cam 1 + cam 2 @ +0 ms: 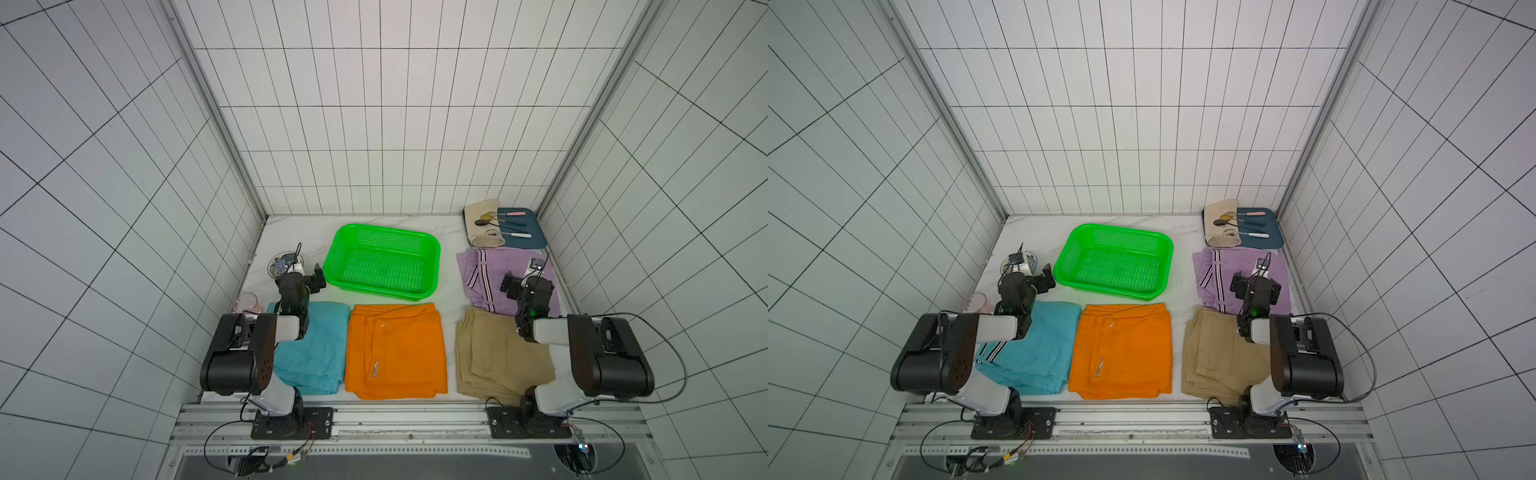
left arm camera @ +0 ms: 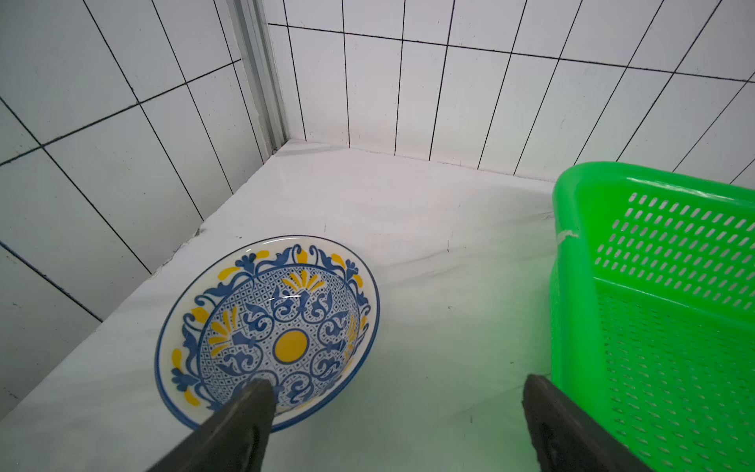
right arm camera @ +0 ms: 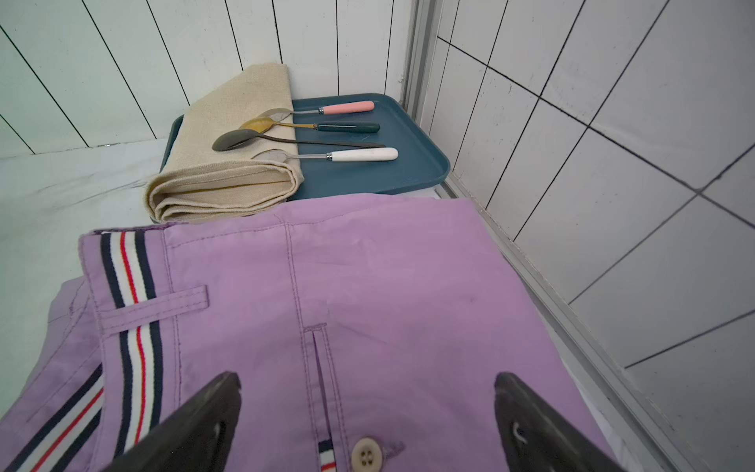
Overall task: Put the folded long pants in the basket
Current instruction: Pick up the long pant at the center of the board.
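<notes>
Surface: white marble, tiled walls on three sides, open only along the front rail. There is bare room in a strip behind the basket up to the back wall, and in a lane between the basket and the lilac pants.

Basket: green mesh, centre back, its perforated floor fully exposed.

Folded long pants: all four lie on the surface outside the basket. The light blue pants, orange pants and khaki pants sit in a row along the front edge. Blue and orange lie edge to edge, with a narrow gap before the khaki. The lilac pants lie behind the khaki, against the right wall rail.

Tray: dark blue, far right corner, just behind the lilac pants. It carries a cream cloth overhanging one rim, and four spoons with bowls on the cloth and handles over the tray.

Patterned bowl and pink cup: by the left wall.

Left hand: fingers wide, gripping nothing, over bare surface between bowl and basket.

Right hand: fingers wide, gripping nothing, above the lilac pants.
</notes>
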{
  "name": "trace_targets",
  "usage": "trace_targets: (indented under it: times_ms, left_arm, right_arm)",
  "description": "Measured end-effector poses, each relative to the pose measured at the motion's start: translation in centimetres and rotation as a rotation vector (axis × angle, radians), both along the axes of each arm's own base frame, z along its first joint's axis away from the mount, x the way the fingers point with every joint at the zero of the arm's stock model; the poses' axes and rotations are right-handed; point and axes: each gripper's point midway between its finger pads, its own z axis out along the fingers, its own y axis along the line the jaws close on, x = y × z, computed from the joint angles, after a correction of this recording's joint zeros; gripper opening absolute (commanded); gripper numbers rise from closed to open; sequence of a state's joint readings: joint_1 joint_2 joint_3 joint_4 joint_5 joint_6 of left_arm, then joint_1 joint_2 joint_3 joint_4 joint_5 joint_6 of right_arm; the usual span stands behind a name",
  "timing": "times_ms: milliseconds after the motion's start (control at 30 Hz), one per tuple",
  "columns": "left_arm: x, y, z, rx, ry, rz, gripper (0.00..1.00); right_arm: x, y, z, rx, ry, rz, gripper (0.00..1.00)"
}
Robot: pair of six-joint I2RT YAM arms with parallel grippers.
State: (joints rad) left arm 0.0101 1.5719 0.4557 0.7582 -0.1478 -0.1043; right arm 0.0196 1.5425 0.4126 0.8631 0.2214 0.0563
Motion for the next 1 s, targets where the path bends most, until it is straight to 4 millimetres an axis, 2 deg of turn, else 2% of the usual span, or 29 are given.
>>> trace_targets:
  times_ms: [1000]
  left_arm:
    - [0.04, -0.03, -0.02, -0.009, 0.000, -0.017, 0.97]
  right_arm:
    - [0.04, 0.36, -0.14, 0.008, 0.005, 0.021, 0.99]
